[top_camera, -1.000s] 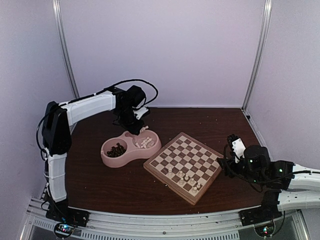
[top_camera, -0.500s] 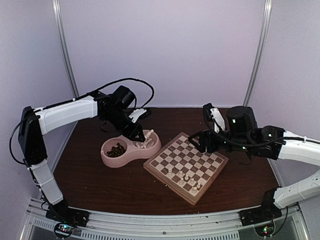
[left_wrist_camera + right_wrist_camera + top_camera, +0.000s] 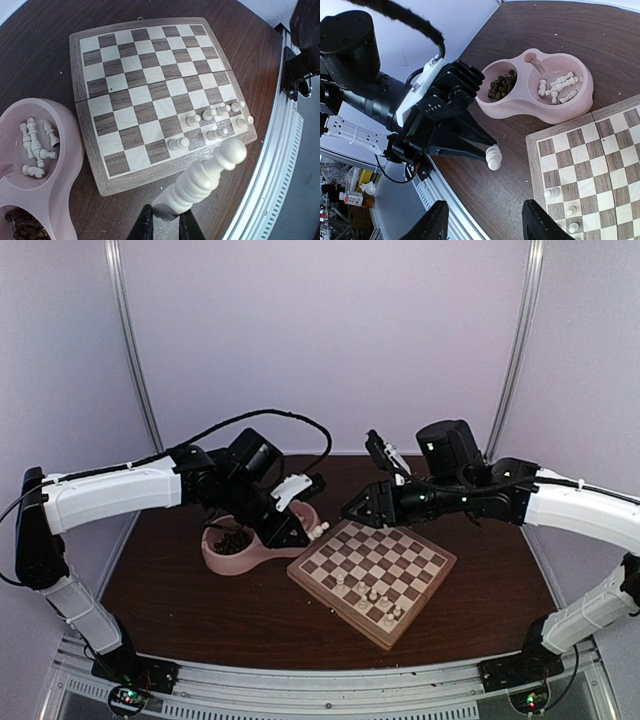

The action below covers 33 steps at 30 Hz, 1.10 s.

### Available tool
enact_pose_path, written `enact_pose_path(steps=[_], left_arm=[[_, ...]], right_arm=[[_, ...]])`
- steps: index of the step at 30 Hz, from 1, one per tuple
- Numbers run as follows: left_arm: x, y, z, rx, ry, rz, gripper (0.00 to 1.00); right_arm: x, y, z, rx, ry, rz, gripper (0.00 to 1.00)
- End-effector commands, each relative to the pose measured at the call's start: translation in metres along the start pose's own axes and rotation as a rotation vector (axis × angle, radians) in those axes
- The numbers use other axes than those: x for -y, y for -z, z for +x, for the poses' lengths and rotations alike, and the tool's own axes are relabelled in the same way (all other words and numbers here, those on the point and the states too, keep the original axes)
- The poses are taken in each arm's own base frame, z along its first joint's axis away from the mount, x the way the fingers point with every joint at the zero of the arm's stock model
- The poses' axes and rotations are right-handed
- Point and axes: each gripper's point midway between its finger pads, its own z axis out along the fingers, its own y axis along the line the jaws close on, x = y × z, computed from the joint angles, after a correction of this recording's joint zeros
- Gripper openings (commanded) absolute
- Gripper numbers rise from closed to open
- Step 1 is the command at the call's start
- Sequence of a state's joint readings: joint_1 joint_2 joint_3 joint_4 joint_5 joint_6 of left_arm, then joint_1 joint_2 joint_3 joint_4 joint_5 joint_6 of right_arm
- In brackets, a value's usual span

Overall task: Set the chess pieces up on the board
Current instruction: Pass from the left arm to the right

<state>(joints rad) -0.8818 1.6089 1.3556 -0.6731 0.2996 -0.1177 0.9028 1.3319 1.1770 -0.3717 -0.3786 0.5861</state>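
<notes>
The wooden checkered board (image 3: 412,558) lies right of centre, with several cream-white pieces (image 3: 372,595) standing near its front corner. It also shows in the left wrist view (image 3: 150,107) and the right wrist view (image 3: 600,165). My left gripper (image 3: 305,538) is shut on the base of a cream-white piece (image 3: 205,180), held above the table just off the board's left edge. The piece also shows in the right wrist view (image 3: 493,158). My right gripper (image 3: 352,512) is open and empty, hovering above the board's far left corner, facing the left gripper.
A pink double-bowl dish (image 3: 215,562) sits left of the board. One bowl holds several loose white pieces (image 3: 557,85), the other dark brown pieces (image 3: 501,86). The metal rail (image 3: 280,165) runs along the table's near edge.
My left gripper lifted a white piece from the dish and carried it right toward the board. My right arm rose from the right table edge and swung left over the board.
</notes>
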Motion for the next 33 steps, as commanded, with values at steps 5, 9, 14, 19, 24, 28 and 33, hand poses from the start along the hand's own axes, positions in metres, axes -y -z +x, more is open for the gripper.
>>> enact_pose_path(steps=[5,9,14,19,24,28,33], left_arm=[[0.01,0.008,-0.023,0.096,-0.065,-0.008,0.09],[0.014,0.006,-0.024,0.095,-0.073,0.003,0.09],[0.018,0.005,-0.023,0.091,-0.078,0.019,0.09],[0.021,0.005,-0.024,0.09,-0.083,0.023,0.09],[0.021,0.004,-0.023,0.089,-0.087,0.025,0.09],[0.022,0.003,-0.023,0.087,-0.088,0.029,0.09],[0.022,0.003,-0.022,0.083,-0.088,0.032,0.09]], right_arm=[[-0.013,-0.016,0.009,-0.086,-0.055,-0.087,0.47],[-0.011,-0.024,0.01,-0.097,-0.06,-0.087,0.45],[-0.005,-0.031,0.006,-0.088,-0.057,-0.052,0.43],[0.001,-0.041,0.007,-0.103,-0.064,-0.034,0.37],[0.001,-0.046,0.007,-0.112,-0.064,-0.037,0.31],[0.003,-0.046,0.008,-0.115,-0.063,-0.03,0.22],[0.006,-0.045,0.008,-0.109,-0.059,-0.012,0.1]])
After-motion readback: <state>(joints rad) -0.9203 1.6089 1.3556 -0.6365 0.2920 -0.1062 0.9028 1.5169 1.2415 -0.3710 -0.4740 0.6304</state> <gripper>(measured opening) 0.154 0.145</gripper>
